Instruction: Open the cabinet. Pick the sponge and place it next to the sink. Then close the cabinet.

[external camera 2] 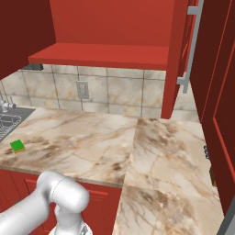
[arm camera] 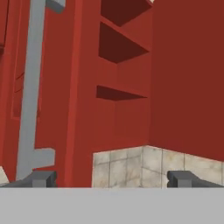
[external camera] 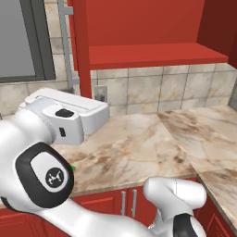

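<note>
Spread wide and holding nothing, my gripper faces up into the open cabinet, its two dark tips standing far apart at the bottom of the hand view. One door's long silver handle runs up just beside my left tip.

By the look of things the sponge is already out: it lies flat on the marble counter, just beside the sink. What remains, I judge, is closing the cabinet. Its doors should be stiff and rigid, swinging on hinges, light enough to push. The bar handle is smooth metal and likely slippery, so I would take it near its middle with my fingers across it, or simply press on the door's flat face.

My hand view shows the bare shelves inside and the handle close up. From the right base view I get the sponge, the sink corner and a second open door close on the right. In the left base view my wrist sits below the cabinet's floor, with a sliver of green behind my arm.
</note>
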You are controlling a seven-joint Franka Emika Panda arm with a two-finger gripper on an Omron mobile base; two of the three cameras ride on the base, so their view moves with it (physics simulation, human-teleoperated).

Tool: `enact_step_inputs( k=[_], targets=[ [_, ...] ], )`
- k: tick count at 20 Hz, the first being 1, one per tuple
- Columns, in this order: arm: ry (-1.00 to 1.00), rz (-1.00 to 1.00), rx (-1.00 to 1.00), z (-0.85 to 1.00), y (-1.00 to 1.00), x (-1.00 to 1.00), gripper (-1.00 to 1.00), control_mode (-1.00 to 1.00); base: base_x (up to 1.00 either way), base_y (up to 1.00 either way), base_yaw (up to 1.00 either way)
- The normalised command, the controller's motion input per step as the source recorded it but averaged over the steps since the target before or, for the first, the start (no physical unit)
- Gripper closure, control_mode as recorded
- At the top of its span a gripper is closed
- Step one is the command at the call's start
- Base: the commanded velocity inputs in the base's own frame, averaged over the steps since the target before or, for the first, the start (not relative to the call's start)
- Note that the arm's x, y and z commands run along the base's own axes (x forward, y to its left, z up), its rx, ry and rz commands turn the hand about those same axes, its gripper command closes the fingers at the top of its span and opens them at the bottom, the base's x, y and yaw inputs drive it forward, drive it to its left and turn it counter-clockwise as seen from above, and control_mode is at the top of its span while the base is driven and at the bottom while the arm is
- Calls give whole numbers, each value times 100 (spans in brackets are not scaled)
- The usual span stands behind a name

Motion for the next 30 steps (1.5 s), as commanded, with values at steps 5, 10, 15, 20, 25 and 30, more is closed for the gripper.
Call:
enact_step_inputs(
  k=[5, 10, 15, 20, 25, 30],
  targets=[
    [0, -9, 0, 0, 21, 26, -100, -100, 0, 0, 0],
    [1, -5, 0, -11, 16, 38, -100, -100, 0, 0, 0],
    [4, 0, 0, -16, 25, 21, -100, -100, 0, 0, 0],
    [0, -4, 0, 0, -3, 14, -100, -100, 0, 0, 0],
    [0, -7, 0, 0, -37, 0, -100, -100, 0, 0, 0],
    [0, -4, 0, 0, -84, -6, -100, -100, 0, 0, 0]
  ],
)
